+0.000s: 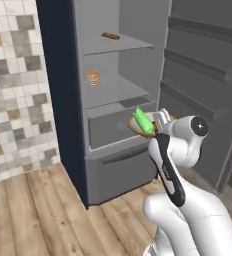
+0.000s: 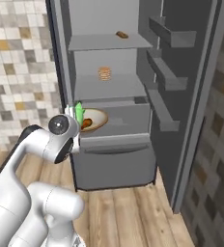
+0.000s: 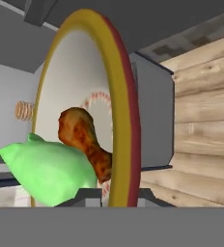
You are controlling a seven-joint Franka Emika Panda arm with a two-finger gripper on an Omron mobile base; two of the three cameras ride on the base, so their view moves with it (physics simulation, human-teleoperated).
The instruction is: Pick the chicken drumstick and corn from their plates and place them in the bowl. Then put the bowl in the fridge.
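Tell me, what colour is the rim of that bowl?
The bowl's rim is yellow-gold outside with a dark red edge, clearest in the hand view.

I am working in a home kitchen: an open fridge (image 1: 113,100) with grey shelves, a mosaic-tiled wall (image 1: 18,90) and a wood-plank floor (image 1: 43,215) are surrounding me.

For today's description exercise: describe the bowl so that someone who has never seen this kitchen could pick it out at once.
Find the open fridge. In front of it, held by the rim in the gripper, is the tan bowl. Unlike the items on the shelves above, it holds green corn and a drumstick.
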